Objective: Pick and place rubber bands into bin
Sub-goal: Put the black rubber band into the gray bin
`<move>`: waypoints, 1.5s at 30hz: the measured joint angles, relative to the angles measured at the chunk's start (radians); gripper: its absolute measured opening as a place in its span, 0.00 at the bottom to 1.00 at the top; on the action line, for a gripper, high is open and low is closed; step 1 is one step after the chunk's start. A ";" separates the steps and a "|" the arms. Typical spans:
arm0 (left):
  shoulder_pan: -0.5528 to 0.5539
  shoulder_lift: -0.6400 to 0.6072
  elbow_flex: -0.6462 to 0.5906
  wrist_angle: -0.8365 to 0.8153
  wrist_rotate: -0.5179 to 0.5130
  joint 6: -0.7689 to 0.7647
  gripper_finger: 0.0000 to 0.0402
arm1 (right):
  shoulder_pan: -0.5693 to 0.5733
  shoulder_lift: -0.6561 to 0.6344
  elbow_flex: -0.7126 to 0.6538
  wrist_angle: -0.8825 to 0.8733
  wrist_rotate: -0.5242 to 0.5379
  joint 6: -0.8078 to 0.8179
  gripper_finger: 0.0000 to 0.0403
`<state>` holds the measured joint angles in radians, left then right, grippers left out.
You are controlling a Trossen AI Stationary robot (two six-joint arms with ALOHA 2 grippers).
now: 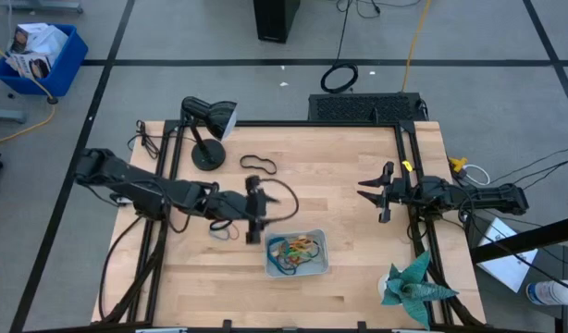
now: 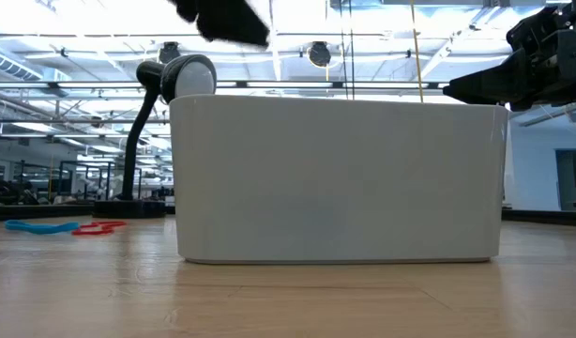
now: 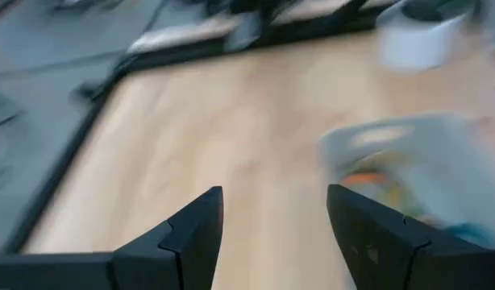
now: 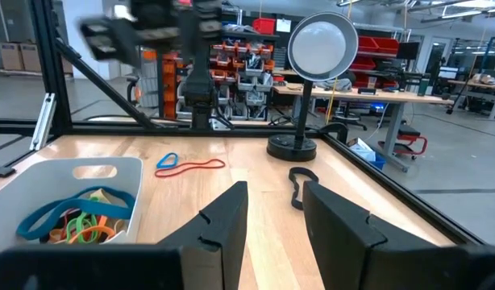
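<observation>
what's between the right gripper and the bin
In the high view, only bare wooden tabletop lies between the right gripper and the bin; the loose rubber bands sit on the bin's far side.

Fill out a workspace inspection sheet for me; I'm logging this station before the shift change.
Surface: wooden table, bare across the middle.
Job's things: bin holds several rubber bands; red band, blue band and black band lie outside.
Clutter: desk lamp, teal potted plant.
Grippers: left gripper open, empty, beside bin; right gripper open, empty.
Cables: black coil on floor.
Surroundings: blue crate.
</observation>
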<state>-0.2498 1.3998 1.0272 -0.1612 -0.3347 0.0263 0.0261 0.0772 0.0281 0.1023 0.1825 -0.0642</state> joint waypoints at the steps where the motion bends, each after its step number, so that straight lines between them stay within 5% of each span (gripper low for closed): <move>1: 0.013 -0.002 0.000 -0.026 -0.033 -0.006 0.57 | 0.000 0.000 0.000 -0.001 0.000 0.000 0.29; 13: 0.260 -0.002 0.000 -0.149 0.014 -0.098 0.57 | 0.000 0.000 0.000 -0.002 0.000 0.000 0.29; 25: 0.439 0.131 -0.004 -0.115 0.191 0.071 0.57 | 0.000 0.000 0.000 -0.010 0.003 -0.008 0.29; 45: 0.557 0.430 -0.004 -0.035 0.244 0.080 0.57 | 0.000 0.000 0.000 -0.011 0.004 -0.030 0.29</move>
<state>0.3070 1.8299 1.0229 -0.1961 -0.0912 0.1064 0.0257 0.0772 0.0280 0.0917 0.1867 -0.0944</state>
